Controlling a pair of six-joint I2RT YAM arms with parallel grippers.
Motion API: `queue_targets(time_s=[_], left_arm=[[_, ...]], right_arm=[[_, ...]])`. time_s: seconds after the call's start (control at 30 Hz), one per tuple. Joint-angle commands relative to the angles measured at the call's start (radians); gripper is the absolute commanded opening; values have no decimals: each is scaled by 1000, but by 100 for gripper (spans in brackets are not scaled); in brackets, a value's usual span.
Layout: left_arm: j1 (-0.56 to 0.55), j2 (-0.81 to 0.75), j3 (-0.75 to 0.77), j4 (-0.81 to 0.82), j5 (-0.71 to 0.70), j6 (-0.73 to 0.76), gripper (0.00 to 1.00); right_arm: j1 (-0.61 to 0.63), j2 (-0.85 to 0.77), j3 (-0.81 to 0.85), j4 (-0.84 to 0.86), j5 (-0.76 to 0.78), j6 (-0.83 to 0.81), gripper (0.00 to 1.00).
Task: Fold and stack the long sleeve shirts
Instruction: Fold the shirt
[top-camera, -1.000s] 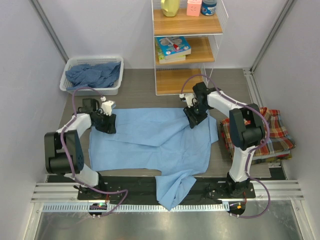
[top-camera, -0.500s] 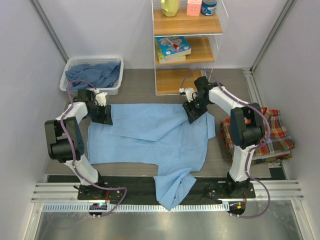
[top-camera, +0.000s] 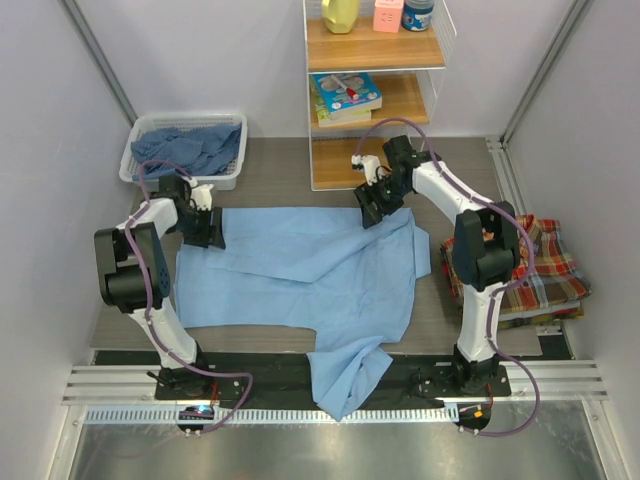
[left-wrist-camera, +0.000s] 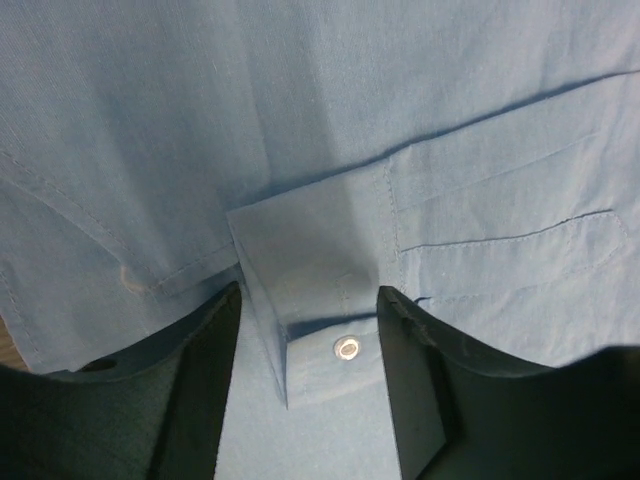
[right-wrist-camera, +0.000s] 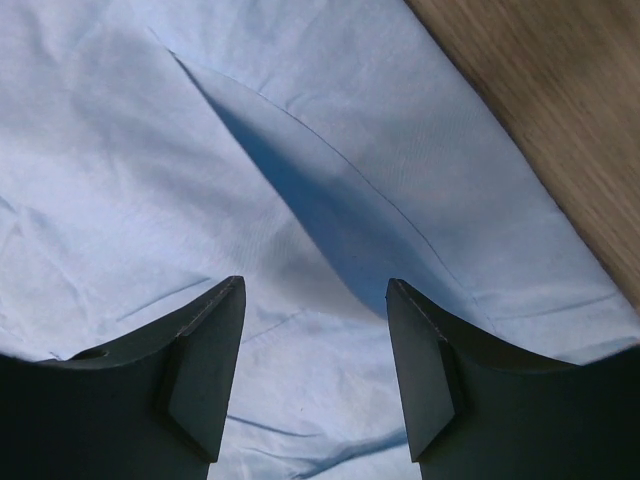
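A plain light blue long sleeve shirt (top-camera: 300, 270) lies spread on the table, one part hanging over the near edge (top-camera: 345, 375). My left gripper (top-camera: 207, 228) is at its far left corner. In the left wrist view it (left-wrist-camera: 310, 300) stands open, its fingers astride a cuff with a metal snap (left-wrist-camera: 347, 347) lying flat. My right gripper (top-camera: 370, 205) hovers at the shirt's far right corner. In the right wrist view it (right-wrist-camera: 315, 290) is open over wrinkled blue cloth (right-wrist-camera: 200, 180), with nothing between its fingers. A folded plaid shirt (top-camera: 520, 265) lies at the right.
A white basket (top-camera: 232, 175) at the back left holds a crumpled darker blue shirt (top-camera: 190, 148). A wooden shelf unit (top-camera: 372, 100) with books and bottles stands at the back, just behind my right gripper. Bare wood table (right-wrist-camera: 560, 100) shows past the shirt's edge.
Both grippers have moved toward the back of the table, and both jaws have widened. The shirt's far edge now lies straighter and flatter.
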Motion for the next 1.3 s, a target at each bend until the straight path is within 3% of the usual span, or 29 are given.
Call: queue_targets(time_s=[0.0,0.3,0.8,0.97,1.27], left_arm=[[-3,13,26,3,30,7,52],[-6,-75,22,11,120,12,0],[20,-72,151,55,92,-31,0],[31,-110,128,52,249,5,0],[60,-314,-10,75,441,122,0]], right_arm=[[2,51,9,26,9,12,64],[5,31,-31,39,14,9,65],[4,-39,37,40,10,37,69],[4,-36,40,34,20,22,68],[4,-12,-22,37,72,-12,66]])
